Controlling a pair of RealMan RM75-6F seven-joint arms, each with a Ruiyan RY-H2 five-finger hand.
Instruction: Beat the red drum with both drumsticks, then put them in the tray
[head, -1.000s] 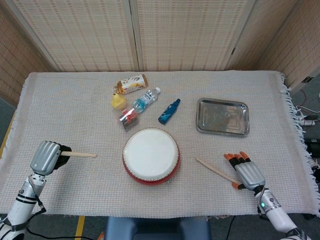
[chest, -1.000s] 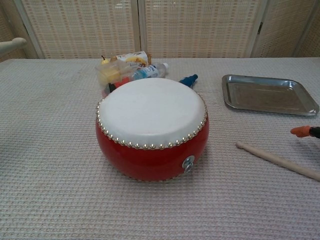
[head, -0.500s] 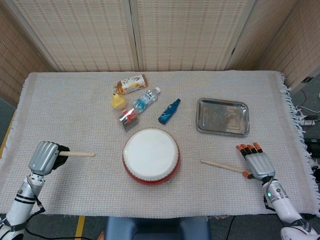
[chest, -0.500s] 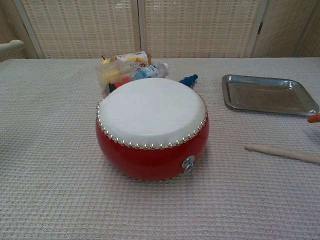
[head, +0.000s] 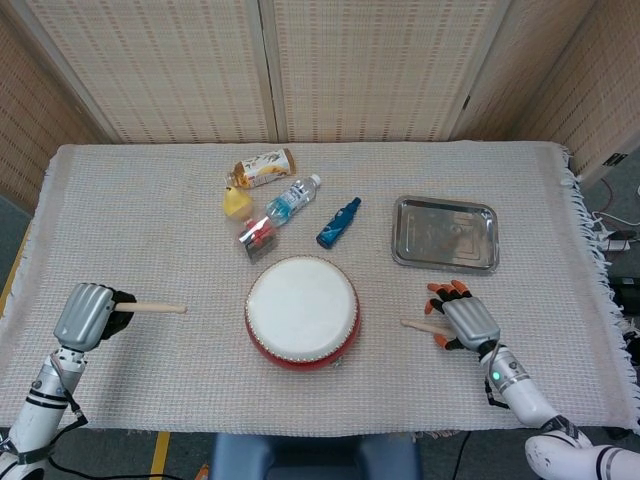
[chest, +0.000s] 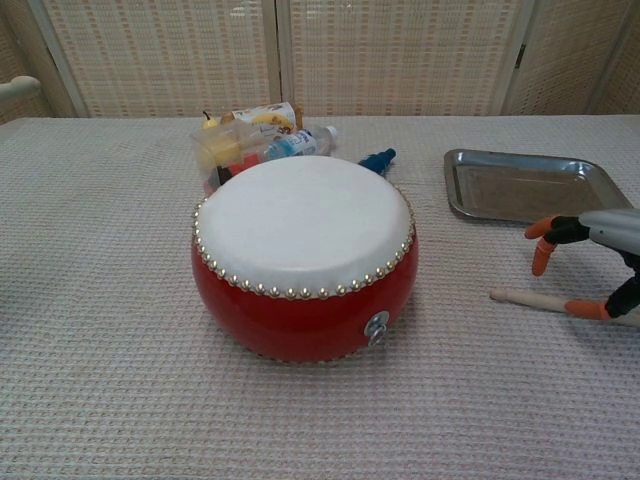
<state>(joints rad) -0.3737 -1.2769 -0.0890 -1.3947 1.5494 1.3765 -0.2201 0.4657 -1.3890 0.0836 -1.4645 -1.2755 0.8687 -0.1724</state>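
Fingers of the left hand (head: 88, 313) are wrapped around the butt of one drumstick (head: 155, 308), whose shaft points right toward the red drum (head: 302, 311) but stops well short of it. Right of the drum, the second drumstick (head: 420, 325) lies flat on the table cloth (head: 150, 220). The right hand (head: 462, 321) sits over its far end with orange-tipped fingers (chest: 541, 257) spread and arched above the stick, thumb tip down beside it, not yet clasped. Behind this hand rests the metal tray (head: 445, 232)
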